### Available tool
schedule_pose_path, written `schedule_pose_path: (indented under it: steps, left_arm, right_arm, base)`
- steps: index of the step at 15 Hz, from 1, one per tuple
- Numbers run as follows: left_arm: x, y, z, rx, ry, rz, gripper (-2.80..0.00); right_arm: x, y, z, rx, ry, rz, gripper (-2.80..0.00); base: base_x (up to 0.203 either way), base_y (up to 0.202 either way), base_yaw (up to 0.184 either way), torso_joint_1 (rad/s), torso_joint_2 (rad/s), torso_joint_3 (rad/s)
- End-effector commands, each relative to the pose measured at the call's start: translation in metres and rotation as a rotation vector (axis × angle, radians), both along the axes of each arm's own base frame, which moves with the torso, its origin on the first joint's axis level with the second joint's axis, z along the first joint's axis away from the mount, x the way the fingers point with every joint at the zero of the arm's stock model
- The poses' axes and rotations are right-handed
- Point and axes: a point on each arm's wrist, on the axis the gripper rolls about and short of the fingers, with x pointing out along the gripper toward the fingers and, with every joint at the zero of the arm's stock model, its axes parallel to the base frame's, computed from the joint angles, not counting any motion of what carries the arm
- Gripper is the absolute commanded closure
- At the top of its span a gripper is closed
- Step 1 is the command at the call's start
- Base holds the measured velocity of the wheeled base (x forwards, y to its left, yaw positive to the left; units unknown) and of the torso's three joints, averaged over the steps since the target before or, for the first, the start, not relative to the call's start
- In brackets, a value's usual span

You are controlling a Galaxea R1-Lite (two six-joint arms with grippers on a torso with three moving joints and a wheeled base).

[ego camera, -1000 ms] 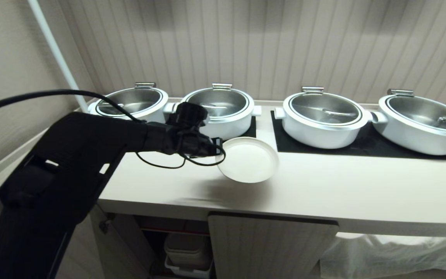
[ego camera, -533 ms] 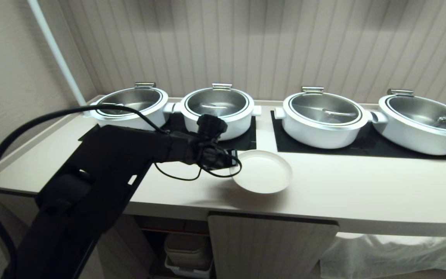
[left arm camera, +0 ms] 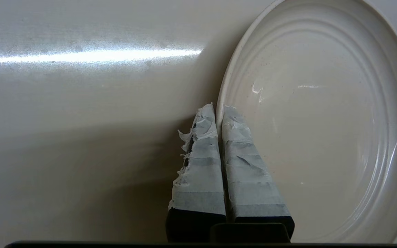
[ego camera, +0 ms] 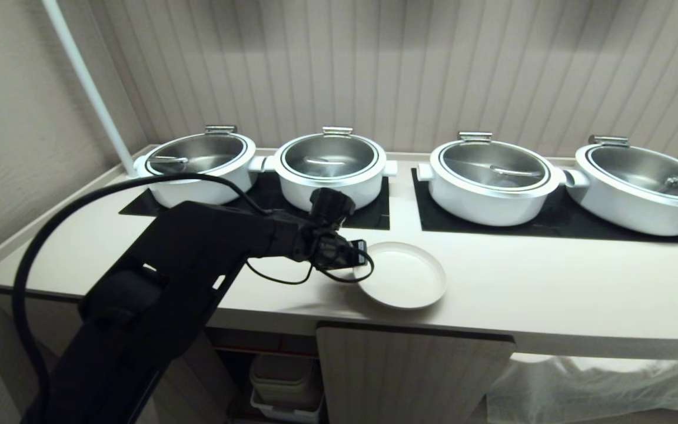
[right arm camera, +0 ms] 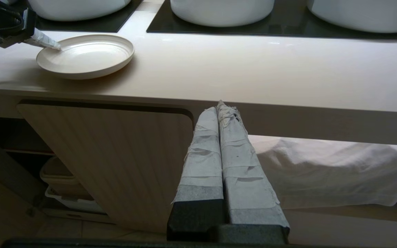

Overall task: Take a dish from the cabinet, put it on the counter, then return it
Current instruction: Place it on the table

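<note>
Left wrist view shows the left gripper (left arm camera: 219,106) clenched on the near rim of the dish (left arm camera: 322,120), which is held just above the counter (left arm camera: 81,120).

Looks like a buffet or catering serving area rather than a home kitchen. Four big white chafing pots (ego camera: 495,182) with steel insides are sitting in a row along the far side of a long cream bench (ego camera: 551,282), each parked on a black inset panel (ego camera: 557,221), and a couple are holding serving spoons (ego camera: 509,171). Behind them a beige fluted wall (ego camera: 409,70) is running the whole width. Under the bench, a matching fluted cabinet door (ego camera: 409,377) is sitting shut, storage tubs (ego camera: 286,386) are showing in the open bay to its left, and white cloth (ego camera: 598,383) is hanging on the right.
</note>
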Motion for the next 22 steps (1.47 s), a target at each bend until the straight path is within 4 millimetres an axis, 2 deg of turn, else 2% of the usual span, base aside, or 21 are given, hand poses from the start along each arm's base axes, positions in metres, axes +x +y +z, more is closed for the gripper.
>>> schedule_pose_path:
  steps: [1, 7, 22]
  left_arm:
    - [0.001, -0.001, -0.005, 0.002, 0.007, 0.001, 0.0]
    - [0.007, -0.005, -0.01, -0.004, -0.005, 0.002, 0.0]
    - [0.008, -0.004, -0.017, 0.001, 0.005, -0.002, 0.0]
  right_arm:
    - [0.0, 0.0, 0.0, -0.001, 0.001, 0.0, 0.0]
    - [0.0, 0.0, 0.0, 0.0, -0.001, 0.0, 0.0]
    - [0.0, 0.0, 0.0, 0.0, 0.0, 0.0, 0.0]
  base:
    - [0.0, 0.0, 0.0, 0.0, 0.0, 0.0]
    - [0.0, 0.0, 0.0, 0.0, 0.0, 0.0]
    - [0.0, 0.0, 0.0, 0.0, 0.0, 0.0]
